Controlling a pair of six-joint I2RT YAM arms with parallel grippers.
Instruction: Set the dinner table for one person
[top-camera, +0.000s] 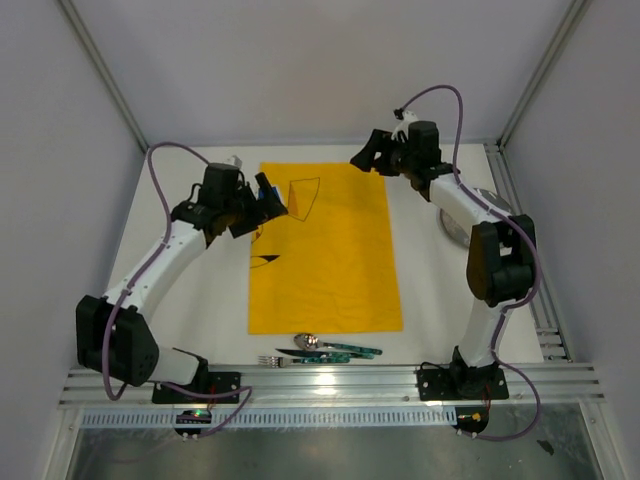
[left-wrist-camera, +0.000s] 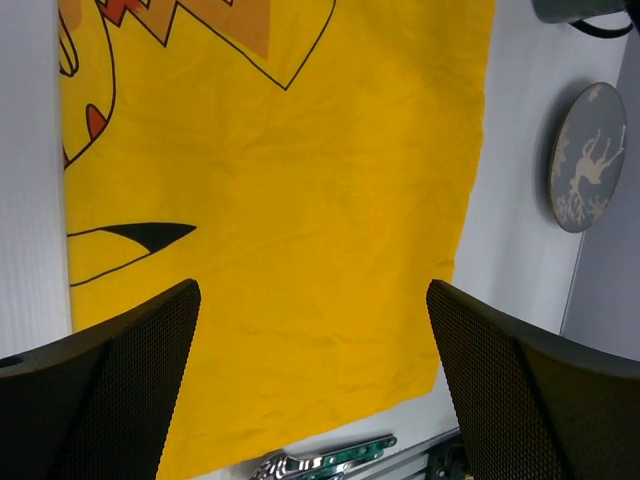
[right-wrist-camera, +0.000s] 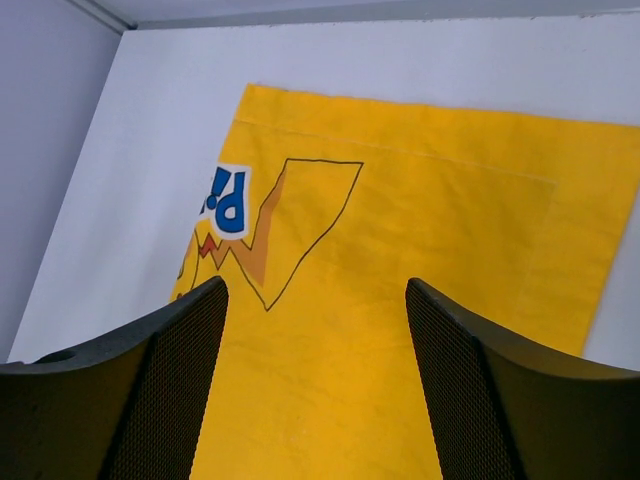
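My left gripper (left-wrist-camera: 312, 300) and right gripper (right-wrist-camera: 315, 290) hang wide open, empty, above the cloth (top-camera: 322, 250) lying mid table (top-camera: 430, 290), so I fear a low finger snagging and rucking it.

The yellow cloth (top-camera: 325, 250) is lying soft, matt and faintly creased on the smooth matt white table (top-camera: 215, 290); the spoon (top-camera: 308, 341) is gleaming like polished metal.
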